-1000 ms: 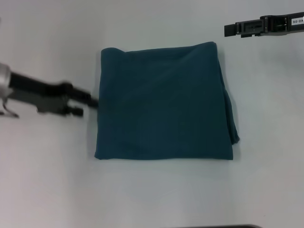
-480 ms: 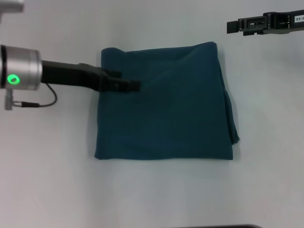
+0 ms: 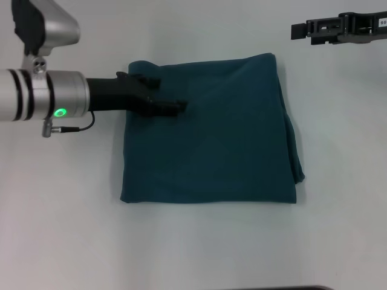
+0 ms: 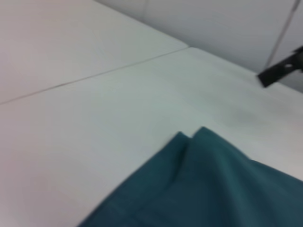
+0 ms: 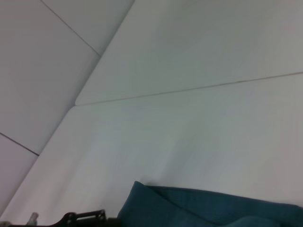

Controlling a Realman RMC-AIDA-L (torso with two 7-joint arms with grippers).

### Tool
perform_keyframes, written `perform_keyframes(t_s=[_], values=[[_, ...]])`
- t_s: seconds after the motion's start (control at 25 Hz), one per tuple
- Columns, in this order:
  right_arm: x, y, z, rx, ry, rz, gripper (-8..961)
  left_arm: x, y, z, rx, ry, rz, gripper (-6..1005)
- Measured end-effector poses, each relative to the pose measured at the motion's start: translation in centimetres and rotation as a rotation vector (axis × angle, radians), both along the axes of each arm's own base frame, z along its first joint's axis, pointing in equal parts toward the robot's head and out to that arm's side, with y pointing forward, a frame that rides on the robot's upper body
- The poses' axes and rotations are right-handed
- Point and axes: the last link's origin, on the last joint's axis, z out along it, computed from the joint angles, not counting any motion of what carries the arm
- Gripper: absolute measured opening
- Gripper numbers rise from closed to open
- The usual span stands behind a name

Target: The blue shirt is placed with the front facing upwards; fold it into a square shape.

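While the left arm reaches in from the left edge of the head view, the left gripper sits over the upper-left part of the blue shirt, just inside its left edge and near its far-left corner. Its jaws are wide open over the cloth, and no fold of fabric is seen between them.

At centre, the blue shirt lies flat on the white table, folded into a near-square block. Doubled layers show along its right edge, with a small flap at the lower-right corner.

At the far right, the right gripper is held above the table, beyond the shirt's far-right corner and clear of the cloth. Its jaws are also wide open.
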Motion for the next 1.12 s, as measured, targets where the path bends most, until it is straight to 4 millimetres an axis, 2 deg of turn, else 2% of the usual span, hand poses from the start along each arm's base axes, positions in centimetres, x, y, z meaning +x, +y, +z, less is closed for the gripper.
perform_keyframes(t_s=[0.32,0.56,0.72,0.92,0.96,1.0,1.04,1.12], values=[[-0.2,-0.1,-0.5,-0.007,0.012,-0.003,900,-0.2,2.0,-1.7,0.075,0.118,0.072,908],[-0.5,0.0,-0.7,-0.01,0.015,0.003,900,-0.7,2.9,-1.3,0.144,0.141,0.113,908],[-0.6,0.1,-0.8,-0.005,0.01,0.015,900,-1.1,3.4,0.0,0.217,0.098,0.146,908],[-0.6,0.0,-1.0,0.057,0.017,0.101,900,-0.8,2.0,3.2,0.255,-0.045,0.075,908],[-0.6,-0.1,-1.1,0.074,0.024,0.129,900,-0.7,1.4,4.0,0.258,-0.083,0.04,908],[-0.7,-0.3,-1.3,0.1,0.031,0.175,900,-0.5,-0.1,5.2,0.249,-0.155,-0.033,908],[-0.7,-0.6,-1.6,0.117,0.038,0.209,900,-0.5,-0.1,5.2,0.249,-0.155,-0.033,908],[-0.6,-1.4,-2.2,0.162,0.049,0.295,900,-0.4,-2.0,6.3,0.236,-0.233,-0.12,908]])
